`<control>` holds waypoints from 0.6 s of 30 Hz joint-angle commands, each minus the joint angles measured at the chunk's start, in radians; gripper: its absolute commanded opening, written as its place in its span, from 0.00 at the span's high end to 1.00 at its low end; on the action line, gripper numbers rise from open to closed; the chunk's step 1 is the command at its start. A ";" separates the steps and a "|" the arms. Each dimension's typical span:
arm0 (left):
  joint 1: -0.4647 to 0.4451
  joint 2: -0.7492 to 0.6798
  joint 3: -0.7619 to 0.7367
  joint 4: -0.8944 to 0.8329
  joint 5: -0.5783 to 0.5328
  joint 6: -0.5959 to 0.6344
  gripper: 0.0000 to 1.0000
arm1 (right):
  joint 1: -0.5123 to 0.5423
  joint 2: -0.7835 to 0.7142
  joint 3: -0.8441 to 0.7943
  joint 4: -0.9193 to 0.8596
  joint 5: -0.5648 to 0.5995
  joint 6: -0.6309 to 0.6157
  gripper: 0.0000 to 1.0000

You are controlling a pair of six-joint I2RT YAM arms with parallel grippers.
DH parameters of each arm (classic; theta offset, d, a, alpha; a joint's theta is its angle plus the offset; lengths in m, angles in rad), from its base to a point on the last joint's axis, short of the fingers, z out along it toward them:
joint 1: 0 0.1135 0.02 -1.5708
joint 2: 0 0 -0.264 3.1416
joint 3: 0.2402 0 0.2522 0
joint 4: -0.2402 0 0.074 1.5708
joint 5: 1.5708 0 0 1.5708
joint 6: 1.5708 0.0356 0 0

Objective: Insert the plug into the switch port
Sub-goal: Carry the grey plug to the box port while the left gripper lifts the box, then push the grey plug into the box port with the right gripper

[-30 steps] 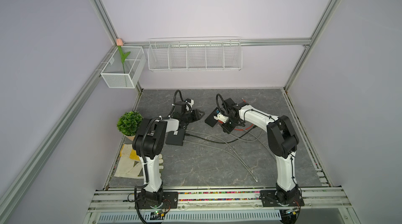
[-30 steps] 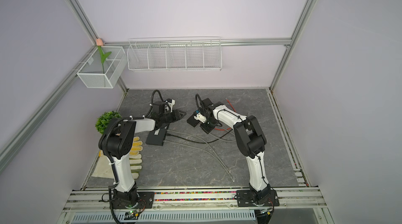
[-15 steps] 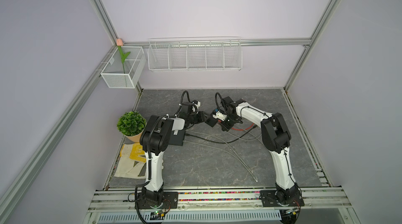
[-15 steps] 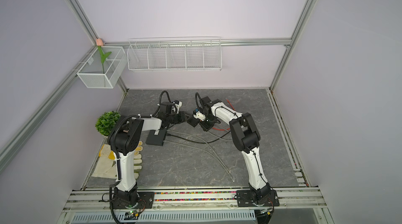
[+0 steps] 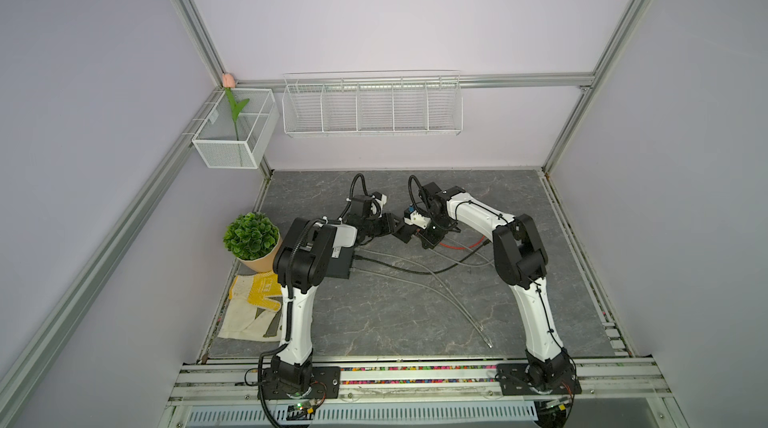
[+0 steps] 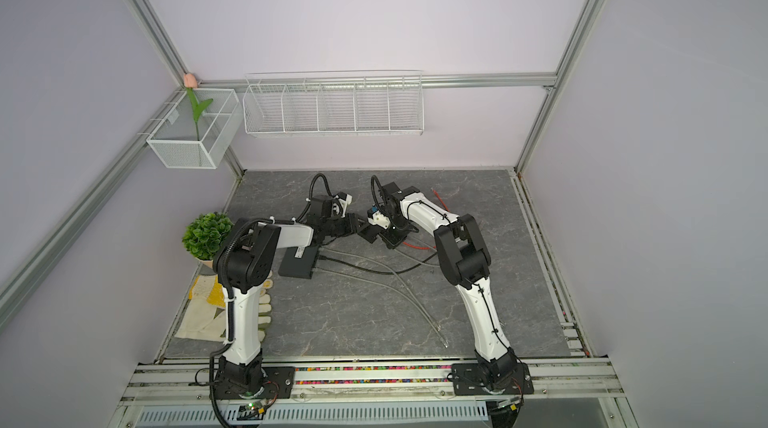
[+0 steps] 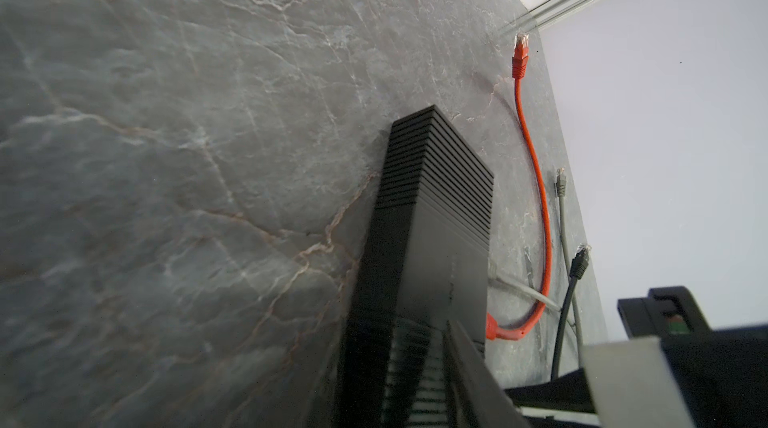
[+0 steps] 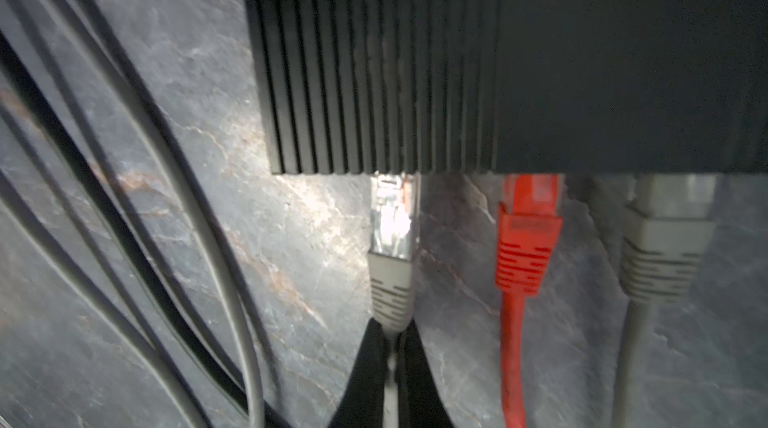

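Note:
A small black ribbed switch (image 5: pixel 402 234) lies at the middle back of the table. My left gripper (image 7: pixel 415 384) is shut on the switch (image 7: pixel 432 206), one finger on each side of its near end. My right gripper (image 8: pixel 390 330) is shut on a grey cable just behind the boot of its plug (image 8: pixel 390 222). The plug's clear tip meets the front face of the switch (image 8: pixel 540 52), and most of the clear body shows outside. Beside it, a red plug (image 8: pixel 525 230) and another grey plug (image 8: pixel 665 239) sit in ports. In both top views the two grippers face each other across the switch (image 6: pixel 368 233).
A larger black box (image 5: pixel 340 266) with grey and black cables plugged in lies near the left arm. Loose cable ends (image 5: pixel 484 332) trail toward the front. A potted plant (image 5: pixel 251 239) and gloves (image 5: pixel 253 305) sit at the left edge. White wire baskets (image 5: pixel 372 106) hang on the back wall.
My left gripper has moved right to the switch and closed on its end. The right arm's elbow has shifted left while its gripper stays at the switch with the grey plug.

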 commanded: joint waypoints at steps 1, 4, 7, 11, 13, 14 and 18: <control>-0.007 0.022 0.032 -0.020 0.008 0.022 0.60 | -0.005 0.017 0.017 -0.038 -0.004 -0.021 0.93; -0.008 0.033 0.035 -0.019 0.011 0.020 0.61 | -0.006 0.010 0.007 -0.033 -0.009 -0.019 0.93; -0.011 0.036 0.033 -0.015 0.015 0.019 0.62 | -0.006 0.001 0.004 -0.023 -0.017 -0.017 0.93; -0.018 0.028 0.025 -0.017 0.014 0.025 0.63 | -0.006 0.007 0.018 -0.022 0.001 -0.019 0.93; -0.022 0.027 0.026 -0.018 0.014 0.026 0.63 | -0.009 0.020 0.040 -0.041 0.007 -0.026 0.93; -0.023 0.026 0.028 -0.022 0.012 0.028 0.63 | -0.011 0.027 0.050 -0.048 0.012 -0.025 0.93; -0.024 0.037 0.039 -0.033 0.011 0.035 0.63 | -0.013 0.031 0.060 -0.048 0.012 -0.027 0.93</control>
